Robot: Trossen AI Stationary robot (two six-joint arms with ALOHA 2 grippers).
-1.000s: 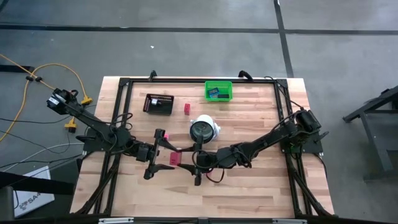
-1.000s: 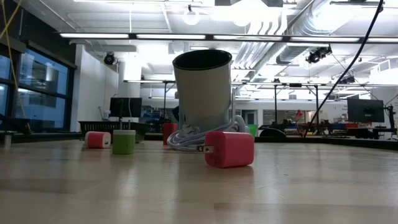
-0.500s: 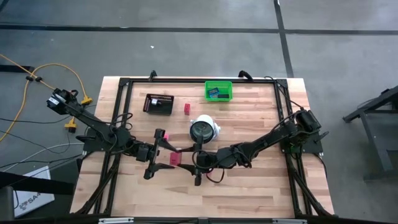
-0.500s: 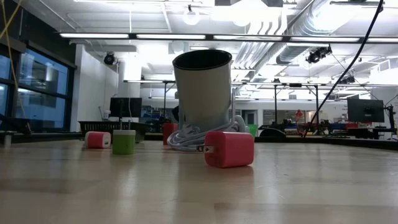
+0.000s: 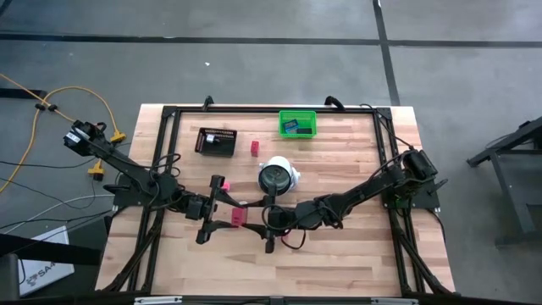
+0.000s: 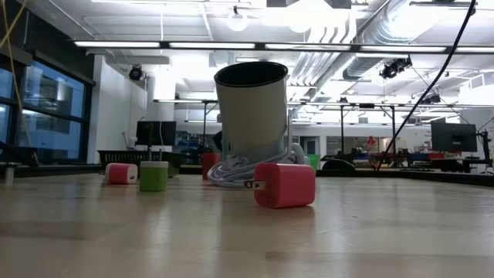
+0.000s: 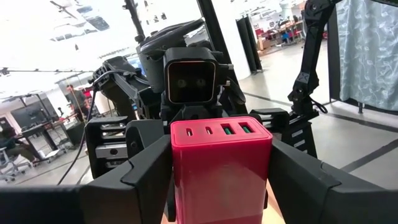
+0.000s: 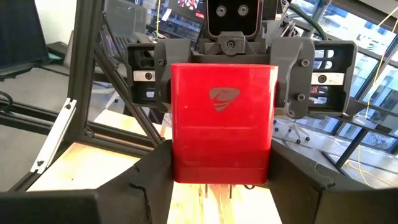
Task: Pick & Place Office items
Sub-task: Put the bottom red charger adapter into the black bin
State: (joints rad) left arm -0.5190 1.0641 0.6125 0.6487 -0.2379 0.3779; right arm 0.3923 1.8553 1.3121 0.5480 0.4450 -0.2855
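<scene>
A red charger block (image 5: 238, 216) hangs above the middle of the table between my two grippers, which face each other. My right gripper (image 5: 264, 222) comes at it from the table's right and is shut on it. My left gripper (image 5: 227, 212) comes from the left, and its fingers lie against the block's sides. The left wrist view shows the block's port face (image 7: 219, 129). The right wrist view shows its logo face (image 8: 224, 96). On the table lie a pink block (image 6: 120, 173), a green block (image 6: 153, 176) and another red charger (image 6: 284, 185). My left gripper has the block's two narrow sides (image 7: 177, 180) between its fingers (image 7: 149, 174), level, from the table's left. The fingers look flush against the sides. The block stands upright with its port face up, clear of the table. My right gripper pinches the block's lower sides (image 8: 177, 155) between its two fingers (image 8: 146, 171), level, from the table's right. The block stands upright above the table with its prongs (image 8: 205, 190) pointing down.
A white round cup with a dark inside (image 5: 278, 176) stands just beyond the grippers, with a cable at its foot (image 6: 228, 174). A black mesh tray (image 5: 216, 140), a small red block (image 5: 254, 148) and a green bin (image 5: 298, 124) sit toward the far edge.
My left gripper's fingers have drawn in toward the red block's sides. Both arms and the block have kept their places.
</scene>
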